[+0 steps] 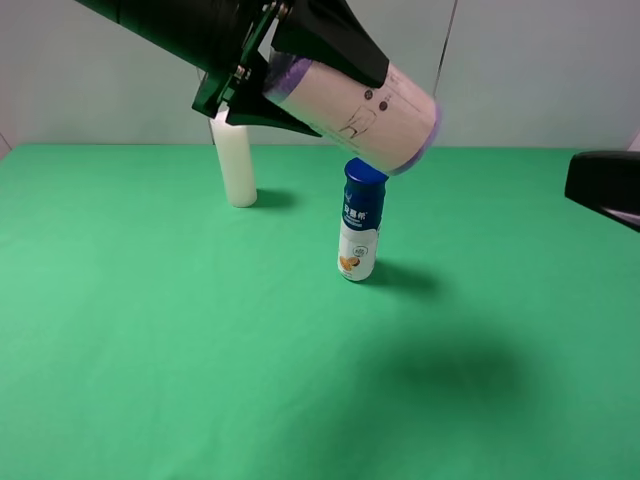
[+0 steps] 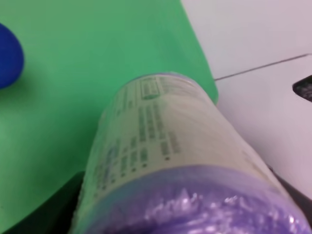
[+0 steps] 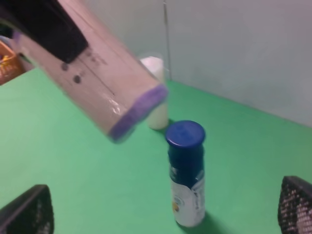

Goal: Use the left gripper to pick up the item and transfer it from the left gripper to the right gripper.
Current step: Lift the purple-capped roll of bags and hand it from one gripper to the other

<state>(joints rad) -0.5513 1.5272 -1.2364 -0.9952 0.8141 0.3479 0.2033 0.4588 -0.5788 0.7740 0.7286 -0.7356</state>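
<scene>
1. Roll (image 1: 395,120) up in the air, tilted, free purple end pointing right and down, just above the cap of the blue-capped bottle (image 1: 360,225) standing mid table (image 1: 150,350).
2. Left pincer (image 1: 345,98) clamped on the roll's upper left part; right end bare.
3. Right pincer (image 1: 603,188) at the right edge, well apart from the roll, fingertips (image 3: 29,212) spread wide, nothing between.
4. Step in hand, as judged: handover. Lift or swing the free end right, clear of the bottle cap, to avoid a knock.
5. Line up the right pincer across the bare end, close fully, only then let go on the left.
6. White bottle (image 1: 236,165) far left, out of the path.
</scene>
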